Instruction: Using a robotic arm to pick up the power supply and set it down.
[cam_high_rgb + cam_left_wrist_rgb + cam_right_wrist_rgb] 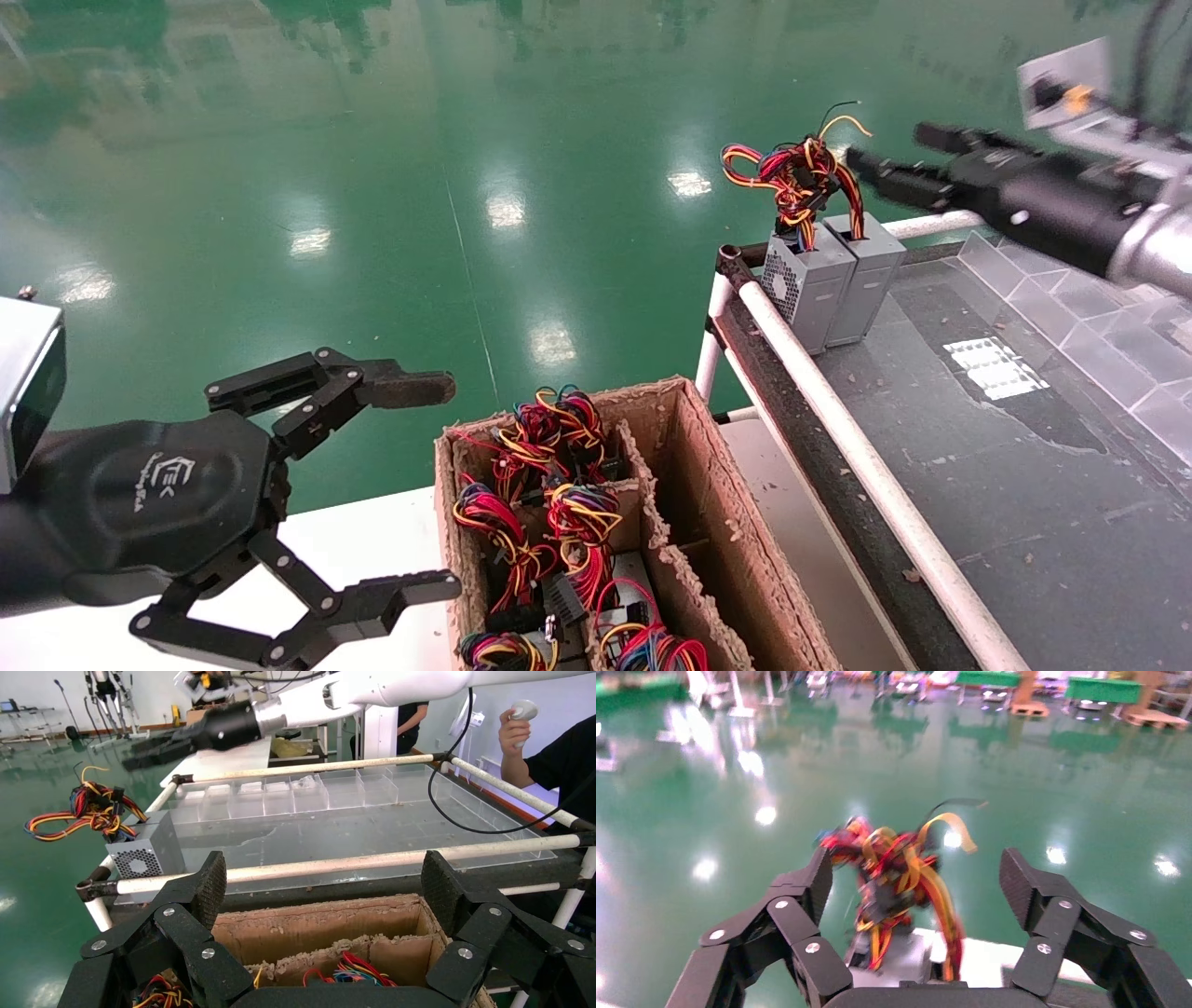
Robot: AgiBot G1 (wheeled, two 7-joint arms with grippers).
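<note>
Two grey boxes stand side by side at the far left corner of the dark table (1024,485). Both are power supplies (873,275); the left one has a vented face (803,287). A tangled red, yellow and blue wire bundle (792,177) rises above both. My right gripper (885,147) is open, level with the wires and just right of them, holding nothing. In the right wrist view the wire bundle (895,874) shows beyond the spread fingers of the right gripper (916,881). My left gripper (419,489) is open and empty beside the cardboard box.
A divided cardboard box (694,447) holds several wired units, and the left gripper (325,888) is beside it. A white pipe rail (838,419) edges the table. Clear plastic dividers (1071,298) line its far side. A person (555,748) stands beyond the table.
</note>
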